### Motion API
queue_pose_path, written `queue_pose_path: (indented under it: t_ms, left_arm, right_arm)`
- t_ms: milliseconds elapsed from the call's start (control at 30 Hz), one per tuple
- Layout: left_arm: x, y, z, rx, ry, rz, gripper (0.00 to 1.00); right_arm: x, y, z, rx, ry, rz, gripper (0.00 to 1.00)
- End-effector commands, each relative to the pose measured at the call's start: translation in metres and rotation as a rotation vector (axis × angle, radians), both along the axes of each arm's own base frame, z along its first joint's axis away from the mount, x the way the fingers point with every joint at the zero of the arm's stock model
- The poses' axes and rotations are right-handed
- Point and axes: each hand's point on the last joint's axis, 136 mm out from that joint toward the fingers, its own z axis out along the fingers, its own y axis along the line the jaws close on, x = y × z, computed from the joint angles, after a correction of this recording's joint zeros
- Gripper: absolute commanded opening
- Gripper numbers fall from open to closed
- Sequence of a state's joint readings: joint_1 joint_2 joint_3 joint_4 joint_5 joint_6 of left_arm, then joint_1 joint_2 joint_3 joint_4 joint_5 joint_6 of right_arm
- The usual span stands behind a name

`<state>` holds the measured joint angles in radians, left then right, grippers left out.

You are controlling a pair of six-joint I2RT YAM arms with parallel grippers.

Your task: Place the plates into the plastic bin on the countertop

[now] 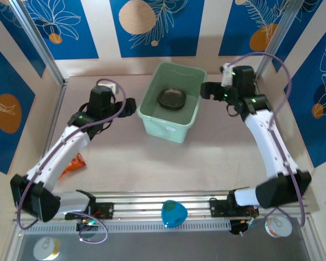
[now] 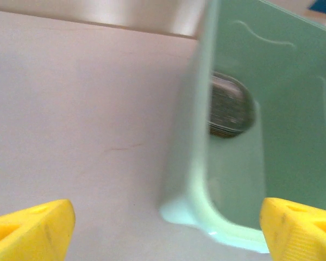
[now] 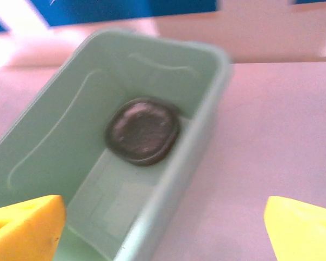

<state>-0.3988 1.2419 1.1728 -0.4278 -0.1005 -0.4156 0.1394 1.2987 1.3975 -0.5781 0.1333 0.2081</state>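
Observation:
The mint-green plastic bin (image 1: 191, 117) (image 2: 228, 234) (image 3: 217, 70) stands on the beige countertop (image 1: 130, 157) at centre back. Inside it lies a dark stack of plates (image 1: 171, 99) (image 2: 228, 111) (image 3: 143, 130), nested together on the bin's floor. My left gripper (image 1: 131, 107) (image 2: 168, 228) is open just left of the bin, its yellow fingertips (image 2: 32, 228) wide apart around the bin's near corner, holding nothing. My right gripper (image 1: 205, 89) (image 3: 163, 228) is open above the bin's right rim, yellow fingertips (image 3: 24, 225) spread, nothing between them.
An orange packet (image 1: 71, 165) lies on the countertop at the left by the left arm. A white fitting sits on my left gripper. A metal rail (image 1: 163, 204) runs along the near edge, with a blue object (image 1: 173, 213) on it.

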Motion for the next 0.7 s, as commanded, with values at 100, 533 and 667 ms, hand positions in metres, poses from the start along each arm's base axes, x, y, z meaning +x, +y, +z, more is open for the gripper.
queue_pose_path:
  t_ms: [100,533,667]
  left_arm:
    - [-0.022,0.080,-0.048,0.302,-0.062,0.177,1.00]
    - [-0.016,0.110,-0.152,0.570,-0.158,0.186,1.00]
    - [-0.007,0.110,-0.156,0.529,-0.230,0.192,1.00]
  right_arm:
    - [-0.041,-0.098,-0.091,-0.043,0.047,-0.354,0.99]
    - [-0.025,-0.108,-0.219,-0.051,-0.028,-0.413,0.99]
    - [-0.008,-0.094,-0.209,-0.033,-0.140,-0.320,0.99]
